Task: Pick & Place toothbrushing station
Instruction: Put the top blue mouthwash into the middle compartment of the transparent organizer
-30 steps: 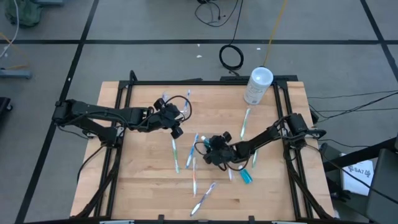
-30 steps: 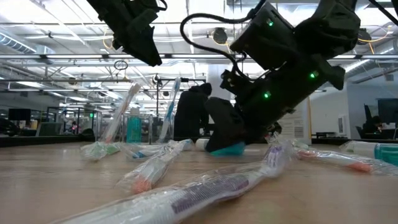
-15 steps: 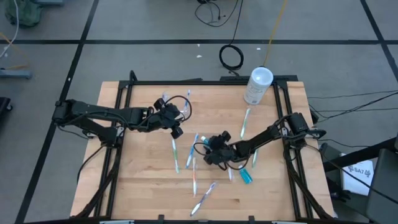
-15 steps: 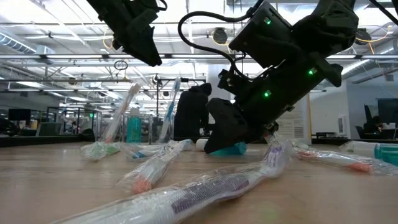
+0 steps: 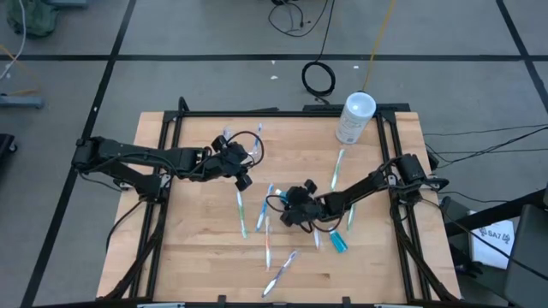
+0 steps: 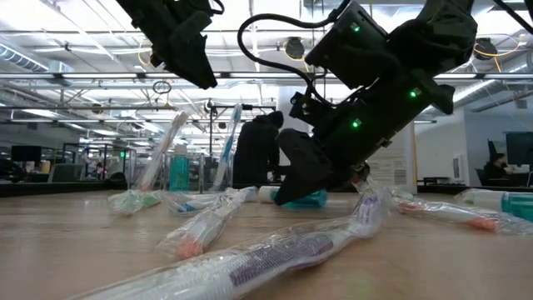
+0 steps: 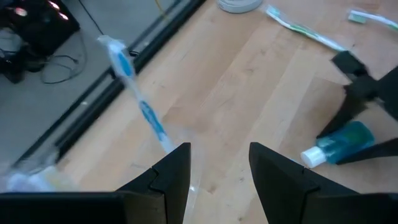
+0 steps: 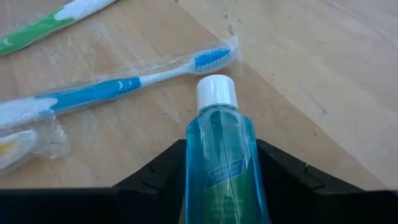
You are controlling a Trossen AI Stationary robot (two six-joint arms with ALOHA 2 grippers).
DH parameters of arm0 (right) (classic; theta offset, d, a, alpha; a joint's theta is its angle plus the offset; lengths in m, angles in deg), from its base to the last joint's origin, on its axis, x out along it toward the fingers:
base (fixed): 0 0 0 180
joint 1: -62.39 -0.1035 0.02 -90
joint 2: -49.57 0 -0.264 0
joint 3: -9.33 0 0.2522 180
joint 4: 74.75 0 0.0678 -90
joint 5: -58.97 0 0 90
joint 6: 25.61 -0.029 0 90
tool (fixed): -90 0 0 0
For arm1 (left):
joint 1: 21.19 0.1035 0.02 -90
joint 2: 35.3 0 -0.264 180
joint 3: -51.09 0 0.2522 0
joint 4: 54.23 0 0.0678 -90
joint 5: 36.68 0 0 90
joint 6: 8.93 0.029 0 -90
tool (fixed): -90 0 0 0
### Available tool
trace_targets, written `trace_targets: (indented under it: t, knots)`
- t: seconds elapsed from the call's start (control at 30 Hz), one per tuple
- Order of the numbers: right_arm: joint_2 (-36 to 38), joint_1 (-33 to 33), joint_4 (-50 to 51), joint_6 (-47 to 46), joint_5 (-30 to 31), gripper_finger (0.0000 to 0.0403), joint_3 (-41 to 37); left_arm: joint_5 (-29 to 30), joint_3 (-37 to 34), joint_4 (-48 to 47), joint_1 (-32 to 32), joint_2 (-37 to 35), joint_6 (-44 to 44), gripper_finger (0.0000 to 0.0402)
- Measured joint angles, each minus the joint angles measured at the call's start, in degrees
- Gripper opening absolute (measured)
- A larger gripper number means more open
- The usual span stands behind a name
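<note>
Toothbrushing station (image 6: 179,173) stands below the left gripper (image 7: 217,152), whose fingers are spread and empty; its clear walls barely show. Right gripper (image 8: 221,148) clamps a blue bottle (image 8: 217,134).

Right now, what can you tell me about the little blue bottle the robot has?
The small see-through blue plastic bottle has a round white cap and a label on its side. Blue liquid seems to fill it. It sits between the two dark fingers of the right tool, which is shut on it, cap pointing forward. It rests on the wooden table, near a wrapped blue toothbrush.
</note>
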Motion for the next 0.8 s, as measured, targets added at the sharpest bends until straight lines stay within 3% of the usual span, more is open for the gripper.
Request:
trace_targets:
  t: [0.13, 0.33, 0.57, 0.8]
  knots:
    - [-0.2, 0.3, -4.9, 8.3, -1.4, 0.0165, -0.1, -5.9, 0.0, 0.0, 0.0, 0.0, 1.5, 0.017]
    - [1.3, 0.5, -10.5, 23.0, -9.2, 0.0167, -0.2, -15.3, 0.0, 0.1, -0.6, 0.0, 6.3, 0.017]
    - [8.7, 0.7, -11.8, 40.1, -6.4, 0.0159, -0.2, -18.1, 0.0, 0.4, -2.3, 0.0, -2.5, 0.017]
    - [18.7, 0.9, -12.4, 50.5, -6.7, 0.0164, -0.1, -18.1, 0.0, 3.0, -4.1, 0.0, 2.4, 0.017]
